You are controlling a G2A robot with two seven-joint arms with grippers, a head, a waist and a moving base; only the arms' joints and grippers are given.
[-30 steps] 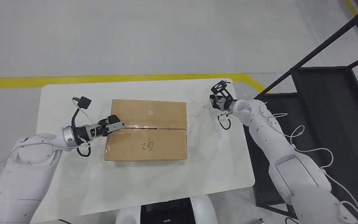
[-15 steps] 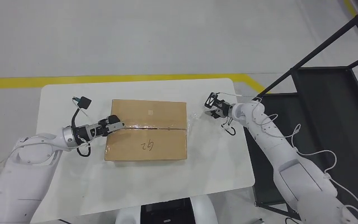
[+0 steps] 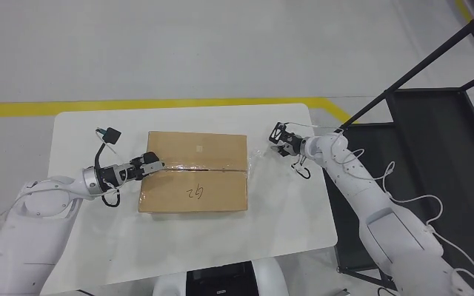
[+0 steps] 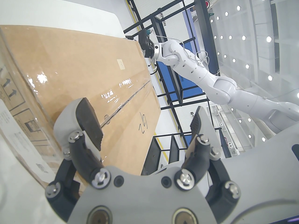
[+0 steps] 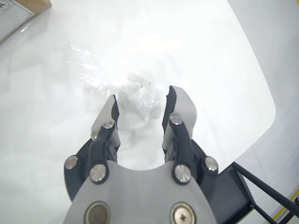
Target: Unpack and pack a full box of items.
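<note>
Noted: closed cardboard box, seam taped, mid-tabletop. Left gripper at box's left end by seam, fingers spread, holding nothing. Right gripper just right of box, fingers apart astride crumpled clear film lying on tabletop.

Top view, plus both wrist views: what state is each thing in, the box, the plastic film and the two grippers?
Brown cardboard box: closed, flaps sealed by clear tape along the seam.
Crumpled clear plastic film: loose on the white table, right of the box.
Left gripper: open, at the box's seam end.
Right gripper: open, over the film.
</note>
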